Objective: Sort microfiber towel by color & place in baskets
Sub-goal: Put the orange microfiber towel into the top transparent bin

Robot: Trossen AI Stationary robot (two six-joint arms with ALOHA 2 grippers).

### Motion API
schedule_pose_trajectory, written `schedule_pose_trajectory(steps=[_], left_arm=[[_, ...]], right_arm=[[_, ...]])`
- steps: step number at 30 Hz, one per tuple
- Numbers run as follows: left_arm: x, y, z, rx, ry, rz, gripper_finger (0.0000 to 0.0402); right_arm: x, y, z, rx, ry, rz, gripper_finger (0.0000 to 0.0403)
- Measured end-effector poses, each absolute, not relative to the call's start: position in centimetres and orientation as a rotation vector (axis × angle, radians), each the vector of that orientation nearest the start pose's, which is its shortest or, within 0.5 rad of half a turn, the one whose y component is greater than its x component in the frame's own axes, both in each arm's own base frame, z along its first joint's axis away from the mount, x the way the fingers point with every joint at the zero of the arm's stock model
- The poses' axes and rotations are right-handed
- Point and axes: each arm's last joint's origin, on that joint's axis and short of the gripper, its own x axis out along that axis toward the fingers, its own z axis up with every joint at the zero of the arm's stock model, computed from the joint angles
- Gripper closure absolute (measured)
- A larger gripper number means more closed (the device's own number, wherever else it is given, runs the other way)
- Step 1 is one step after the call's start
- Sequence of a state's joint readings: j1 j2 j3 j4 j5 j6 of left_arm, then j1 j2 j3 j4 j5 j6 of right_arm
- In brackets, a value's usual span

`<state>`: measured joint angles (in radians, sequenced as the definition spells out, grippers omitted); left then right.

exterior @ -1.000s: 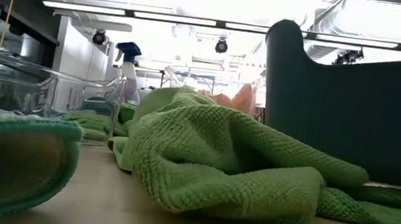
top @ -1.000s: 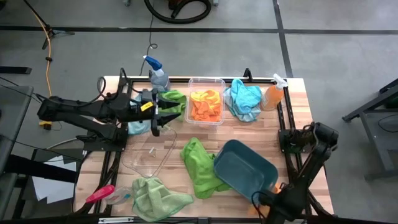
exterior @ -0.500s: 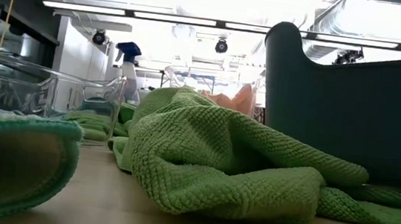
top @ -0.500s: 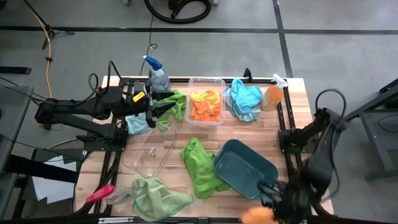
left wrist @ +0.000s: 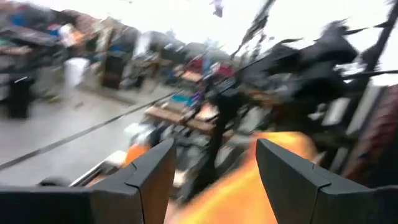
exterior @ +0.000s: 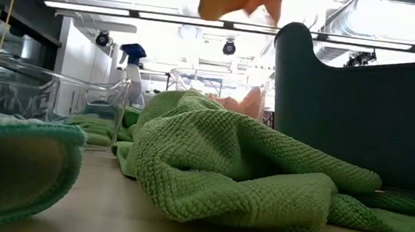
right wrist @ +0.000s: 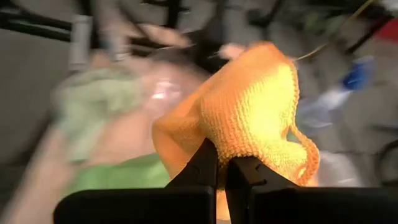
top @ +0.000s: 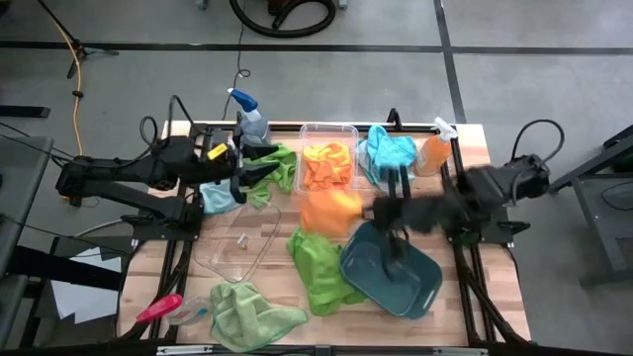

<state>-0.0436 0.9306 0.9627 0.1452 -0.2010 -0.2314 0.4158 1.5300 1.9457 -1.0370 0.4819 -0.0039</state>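
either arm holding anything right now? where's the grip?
Right gripper: jaws shut on the orange towel, pinching a fold at its edge. Left gripper: open, holding nothing.

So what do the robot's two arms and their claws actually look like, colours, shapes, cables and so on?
Both arms are dark, nearly black, built of chunky jointed segments. The left arm carries a small yellow tag near its wrist and looping black cables. The left claw has two flat, angular dark fingers. The right arm has a black cable arching over it; the right claw has slim dark fingers.
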Motion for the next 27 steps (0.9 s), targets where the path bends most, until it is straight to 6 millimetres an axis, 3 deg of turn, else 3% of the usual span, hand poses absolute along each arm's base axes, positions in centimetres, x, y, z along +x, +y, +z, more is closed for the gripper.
schedule_pose_trajectory(steps=[6,13,18,27], left_arm=[[19.7,-0.9,41.3,-0.240,-0.323,0.031,0.0193],[19.5,-1.0,41.8,-0.235,-0.375,0.024,0.0193],[19.5,-1.0,41.8,-0.235,-0.377,0.024,0.0193],[19.5,-0.9,41.8,-0.215,-0.378,0.043,0.0193]], right_arm=[[28.9,4.5,48.3,-0.392,0.437,-0.134,0.0402],[30.0,-0.5,49.8,-0.371,0.282,-0.127,0.0402],[29.9,-2.4,49.6,-0.301,0.298,-0.109,0.0402],[29.1,-3.4,47.9,-0.256,0.478,-0.032,0.0403]])
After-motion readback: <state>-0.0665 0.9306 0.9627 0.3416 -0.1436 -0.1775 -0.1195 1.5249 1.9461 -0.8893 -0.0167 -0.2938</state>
